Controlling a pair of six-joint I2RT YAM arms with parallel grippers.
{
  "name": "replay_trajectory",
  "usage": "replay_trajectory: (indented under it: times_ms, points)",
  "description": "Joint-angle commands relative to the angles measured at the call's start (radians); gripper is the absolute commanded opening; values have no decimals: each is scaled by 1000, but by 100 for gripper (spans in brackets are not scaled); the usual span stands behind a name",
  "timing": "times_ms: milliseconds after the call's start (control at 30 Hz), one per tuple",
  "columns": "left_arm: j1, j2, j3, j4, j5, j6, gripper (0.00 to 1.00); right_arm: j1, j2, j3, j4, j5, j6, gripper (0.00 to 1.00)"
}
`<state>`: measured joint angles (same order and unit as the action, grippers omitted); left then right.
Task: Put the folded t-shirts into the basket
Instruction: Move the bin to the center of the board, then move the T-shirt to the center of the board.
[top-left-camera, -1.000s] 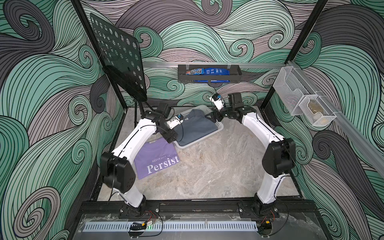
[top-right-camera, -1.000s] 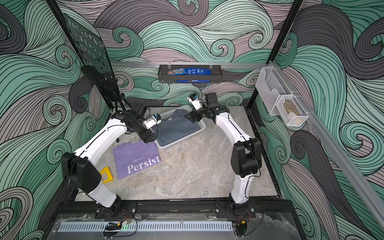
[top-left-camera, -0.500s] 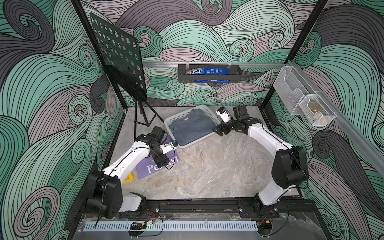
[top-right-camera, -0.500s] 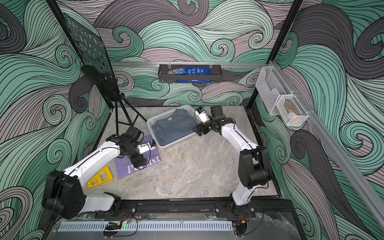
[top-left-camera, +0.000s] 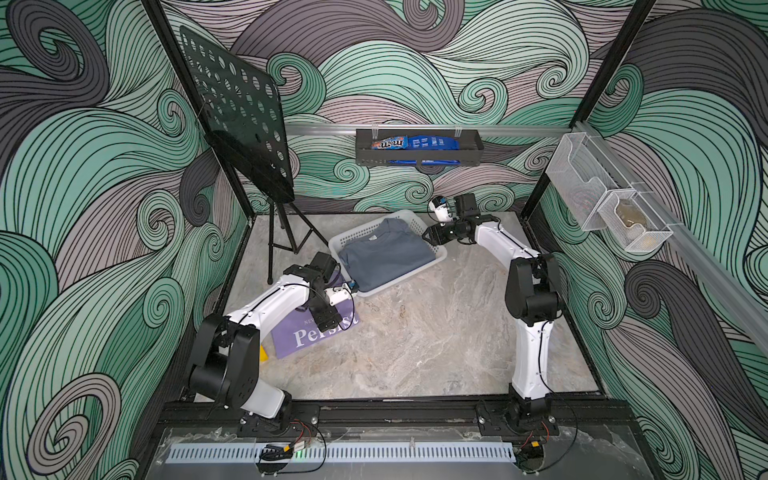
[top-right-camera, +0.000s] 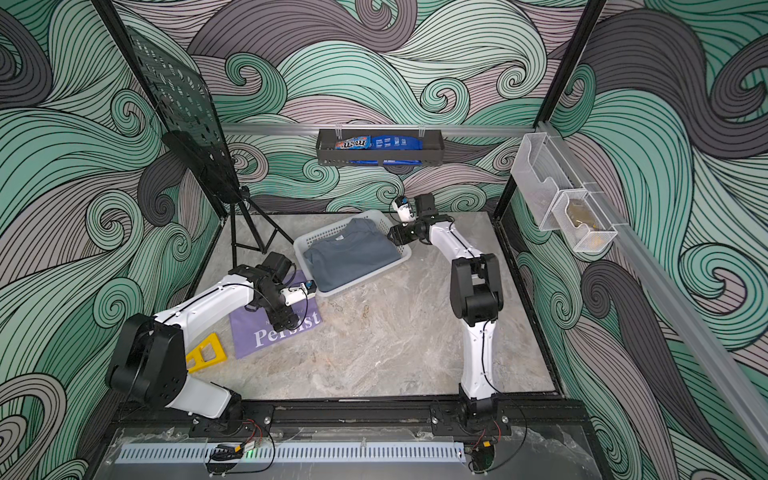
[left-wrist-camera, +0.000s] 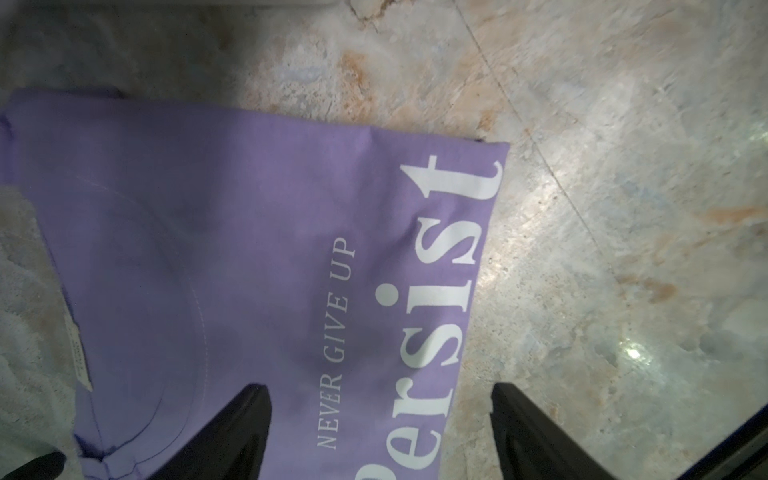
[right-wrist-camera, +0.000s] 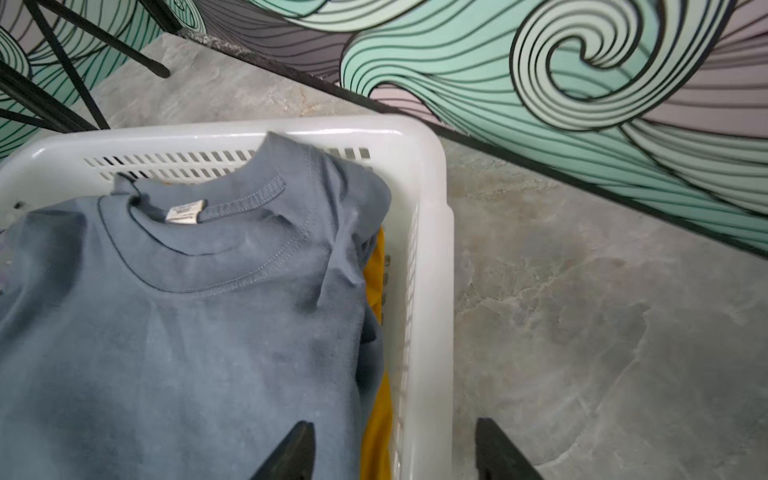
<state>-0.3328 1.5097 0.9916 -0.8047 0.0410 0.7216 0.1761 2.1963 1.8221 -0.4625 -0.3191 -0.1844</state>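
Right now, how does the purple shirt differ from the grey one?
The lavender shirt lies on the table beside the basket; the grey shirt lies inside the basket, on top of a mustard shirt. The lavender shirt carries white "Persist" lettering; the grey shirt is plain. The left gripper hangs open over the lavender shirt, not the grey shirt. Both are folded, with collar and neck label showing.

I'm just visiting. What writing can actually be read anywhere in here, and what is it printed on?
"Persist": large white letters on the lavender t-shirt.
"NEVER GIVE UP": small white letters beside that word, same shirt.
"m&m's": logo on the candy bag in the black tray.
Too small to read: print on the blue packet next to that bag.
Too blurred to read: the neck tag of the grey t-shirt, and the lavender shirt's own tag.
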Motion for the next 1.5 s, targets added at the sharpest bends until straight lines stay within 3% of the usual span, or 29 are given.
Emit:
replay_trajectory:
  times_ms: [0, 300, 500, 667, 833, 1067, 1300, 1467]
  points:
    - [-7, 37, -12, 4, -27, 23, 85, -2, 39, 48, -16, 21, 51, 54]
    - [-17, 97, 6, 13, -19, 1, 81, -104, 59, 39, 28, 37, 179, 28]
    - [-38, 191, 77, -15, 16, -12, 81, -200, 18, -43, 100, -13, 277, 27]
    - [-87, 280, 130, -49, 37, -20, 74, -209, 2, -68, 109, -45, 288, 31]
    - [-165, 335, 145, -95, 62, -24, 68, -221, -28, -74, 81, -85, 252, 46]
    - [-405, 395, 200, -132, 57, -6, 67, -315, -164, -132, 0, -163, 144, 60]
    - [-625, 604, 522, -220, 22, -19, 67, -456, -335, -309, -28, -187, 41, 66]
    - [-716, 715, 826, -333, 111, -122, 69, -502, -431, -437, -62, -155, -77, 67]
